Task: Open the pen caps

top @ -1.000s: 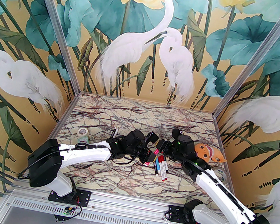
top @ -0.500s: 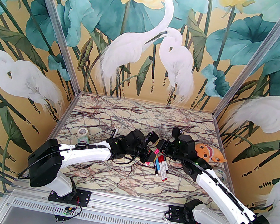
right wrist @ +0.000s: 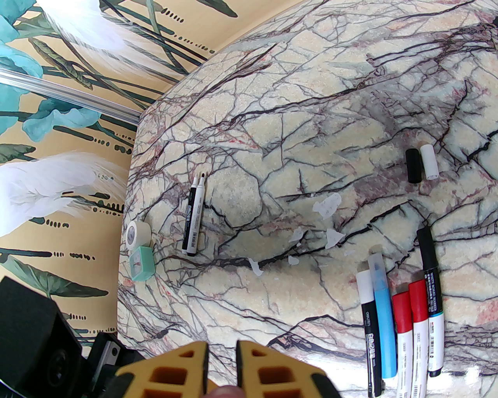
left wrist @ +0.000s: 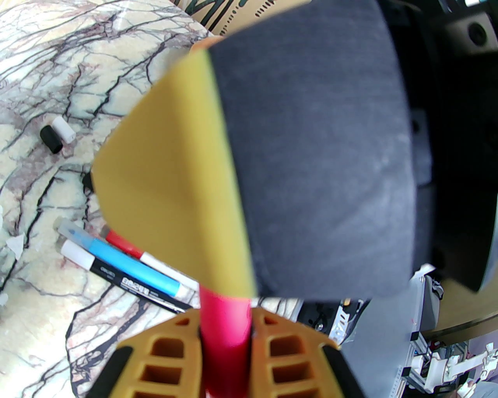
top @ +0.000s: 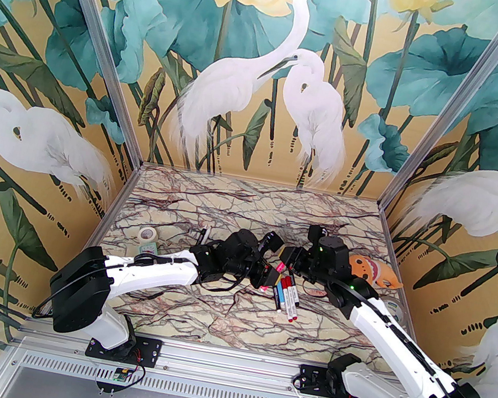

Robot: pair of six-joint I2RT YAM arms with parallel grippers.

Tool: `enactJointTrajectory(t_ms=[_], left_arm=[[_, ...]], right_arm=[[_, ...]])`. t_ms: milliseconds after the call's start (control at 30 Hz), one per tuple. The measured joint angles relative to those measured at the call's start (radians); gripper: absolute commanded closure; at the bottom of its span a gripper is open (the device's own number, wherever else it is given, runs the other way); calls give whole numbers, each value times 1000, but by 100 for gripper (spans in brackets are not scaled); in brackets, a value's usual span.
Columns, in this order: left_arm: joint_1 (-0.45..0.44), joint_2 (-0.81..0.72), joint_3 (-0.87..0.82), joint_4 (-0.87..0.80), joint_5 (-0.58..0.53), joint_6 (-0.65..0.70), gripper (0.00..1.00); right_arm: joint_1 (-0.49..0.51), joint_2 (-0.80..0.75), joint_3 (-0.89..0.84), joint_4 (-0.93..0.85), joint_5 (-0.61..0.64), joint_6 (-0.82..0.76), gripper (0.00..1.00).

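Above veined marble table (top: pixel 210 310): my left pincer (left wrist: pixel 225 316) clamps slim pink plastic marker (left wrist: pixel 223 346), my right pincer (right wrist: pixel 221 346) pinches its short pink cap (top: pixel 281 265).

Both arms rise from their bases at the near edge of the desk (top: pixel 208 324) and lean in towards its middle. The left arm (top: pixel 146 270) stretches rightward, and its pincer (left wrist: pixel 225 330) is clamped on a pink pen (left wrist: pixel 223 307). The right arm (top: pixel 396 335) stretches leftward. Its pincer (top: pixel 289 261), jaws almost together, meets the left one tip to tip above the desk's middle, gripping that pen's far end.
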Motion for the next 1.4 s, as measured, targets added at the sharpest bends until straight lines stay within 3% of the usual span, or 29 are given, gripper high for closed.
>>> enactJointTrajectory(t_ms=[867,1167,1400], left_arm=[[-1,0,1,14,-3,-5,100],[-1,-1,-44,123,13,-76,100],[-5,-14,-49,106,-3,-77,100]], right_arm=[[-31,-1,0,6,-54,-25,96],[-45,-10,-9,17,-58,29,96],[-50,-9,-8,-5,-71,76,98]])
